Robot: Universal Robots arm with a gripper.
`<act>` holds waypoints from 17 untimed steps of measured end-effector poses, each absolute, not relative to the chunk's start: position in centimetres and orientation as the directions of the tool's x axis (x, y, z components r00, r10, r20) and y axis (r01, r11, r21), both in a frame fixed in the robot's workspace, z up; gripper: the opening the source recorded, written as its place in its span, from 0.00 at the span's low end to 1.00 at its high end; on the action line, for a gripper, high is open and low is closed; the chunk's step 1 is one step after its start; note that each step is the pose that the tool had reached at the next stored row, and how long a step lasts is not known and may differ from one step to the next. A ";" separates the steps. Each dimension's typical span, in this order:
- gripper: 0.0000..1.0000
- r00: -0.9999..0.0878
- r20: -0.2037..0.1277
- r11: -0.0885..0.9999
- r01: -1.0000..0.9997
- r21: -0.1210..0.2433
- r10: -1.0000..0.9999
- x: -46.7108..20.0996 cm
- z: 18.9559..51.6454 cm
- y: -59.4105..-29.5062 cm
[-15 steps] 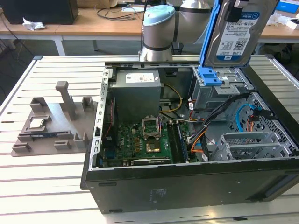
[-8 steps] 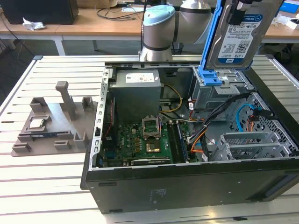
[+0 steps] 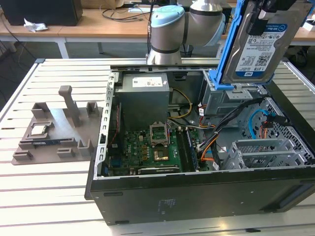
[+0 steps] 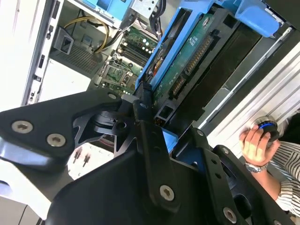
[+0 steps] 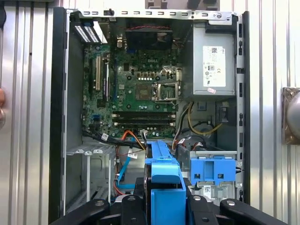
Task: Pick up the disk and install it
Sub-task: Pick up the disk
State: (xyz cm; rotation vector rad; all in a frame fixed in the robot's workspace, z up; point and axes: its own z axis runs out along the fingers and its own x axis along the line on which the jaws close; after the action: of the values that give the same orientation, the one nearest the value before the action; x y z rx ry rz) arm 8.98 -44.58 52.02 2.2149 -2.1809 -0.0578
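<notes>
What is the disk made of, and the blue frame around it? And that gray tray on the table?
The disk looks like metal: silvery with a dull shine. Its blue frame seems to be plastic, evenly coloured and matte. The gray tray is probably plastic too, matte, though that's hard to confirm.

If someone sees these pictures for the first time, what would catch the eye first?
The disk in its blue carrier, held by the gripper above the open computer case, at the exterior view's right. Next, the green motherboard on the case floor, and a person's hand outside the case in the second wrist view.
</notes>
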 end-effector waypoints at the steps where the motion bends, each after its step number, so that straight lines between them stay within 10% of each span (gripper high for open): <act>1: 0.36 0.015 -0.004 -0.016 -0.999 0.049 -1.000 9.0 52.0 -44.8; 17: 0.36 0.015 -0.004 -0.015 -0.999 0.049 -1.000 9.0 51.9 -48.7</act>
State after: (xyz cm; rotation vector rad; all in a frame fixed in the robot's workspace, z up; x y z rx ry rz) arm 8.98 -48.75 51.90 2.2143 -2.1815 -0.0579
